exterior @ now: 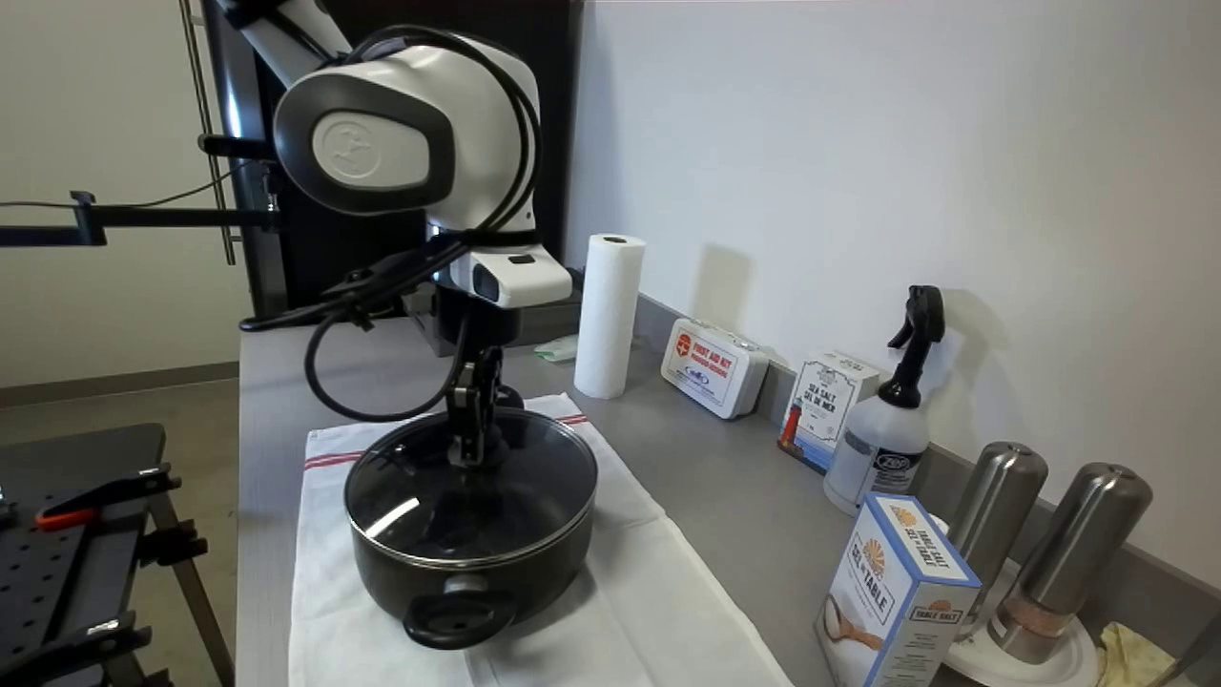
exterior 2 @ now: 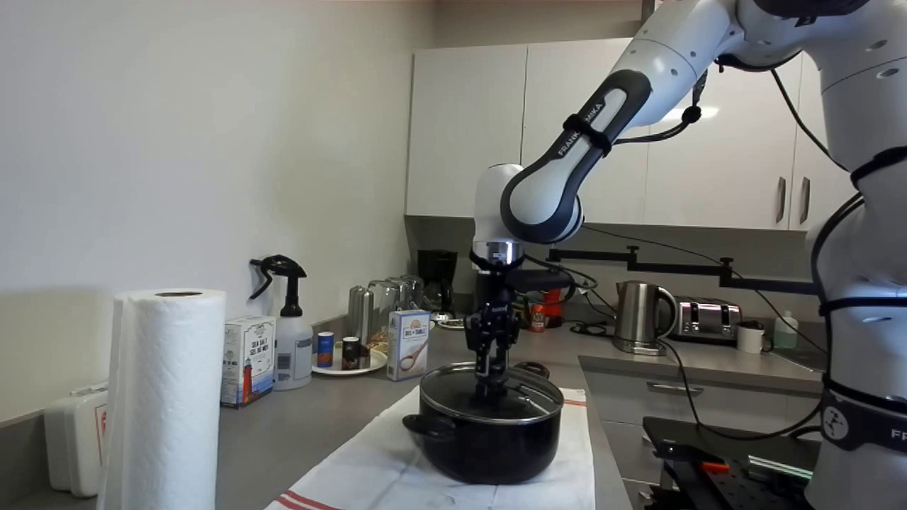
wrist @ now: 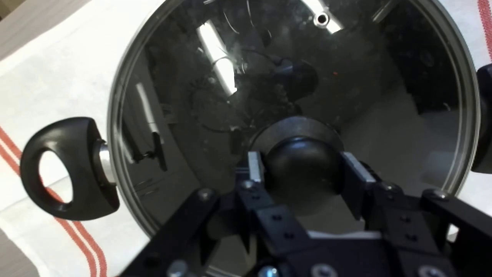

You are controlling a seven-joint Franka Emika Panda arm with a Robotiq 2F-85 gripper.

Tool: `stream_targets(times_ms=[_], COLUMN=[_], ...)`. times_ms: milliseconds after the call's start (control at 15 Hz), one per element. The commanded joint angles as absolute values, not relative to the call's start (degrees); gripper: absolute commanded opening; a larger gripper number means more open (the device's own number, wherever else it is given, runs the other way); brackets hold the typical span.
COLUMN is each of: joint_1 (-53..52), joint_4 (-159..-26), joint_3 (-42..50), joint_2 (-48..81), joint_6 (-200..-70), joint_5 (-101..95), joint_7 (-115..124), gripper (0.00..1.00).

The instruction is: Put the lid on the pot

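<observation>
Pale wall (exterior: 858, 143) alongside gray counter (exterior: 706, 458) in both exterior views, low gray backsplash (exterior: 1164, 592) at wall's foot. White upper cabinets (exterior 2: 464, 134) with metal handles (exterior 2: 781, 200) across far end in an exterior view, drawers (exterior 2: 620, 400) under counter. Brownish floor (exterior: 210, 463), darker baseboard (exterior: 143, 383) along cream wall (exterior: 95, 105). Soft shadows (exterior: 722, 286) on pale wall; bright gleam (exterior 2: 708, 112) on cabinets.

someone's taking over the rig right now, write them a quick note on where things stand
Gripper: looks closed on the knob, a jaw on each side.
Lid: covering the pot, looks seated in both exterior views.
Pot: upright on the white towel.
Done: the lid is on the pot.
Left: probably just open the jaws, lift straight up, then check the lid sits flat.
</observation>
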State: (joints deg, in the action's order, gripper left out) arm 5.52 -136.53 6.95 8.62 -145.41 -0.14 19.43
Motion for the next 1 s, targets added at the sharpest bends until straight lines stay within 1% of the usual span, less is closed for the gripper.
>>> stream_targets(times_ms=[0, 400, 467, 533, 600, 733, 800, 933], joint_1=[4.79, 4.64, 4.63, 4.61, 4.55, 4.37, 4.28, 4.1], joint_4=[-135.28, -135.13, -135.18, -135.22, -135.26, -135.32, -135.35, -135.55], joint_3=[6.74, 6.89, 6.89, 6.91, 6.9, 6.88, 6.88, 6.93], joint_2=[8.41, 8.82, 8.78, 8.74, 8.68, 8.59, 8.54, 8.26], joint_6=[-142.36, -142.52, -142.67, -142.72, -142.8, -143.03, -143.12, -143.44], joint_5=[0.91, 0.44, 0.47, 0.38, 0.28, 0.14, 0.09, -0.17], joint_7=[19.19, 19.63, 19.7, 19.76, 19.74, 19.84, 19.86, 20.1], gripper=[0.25, 0.25, 0.75, 0.77, 0.82, 0.96, 1.0, 1.0])
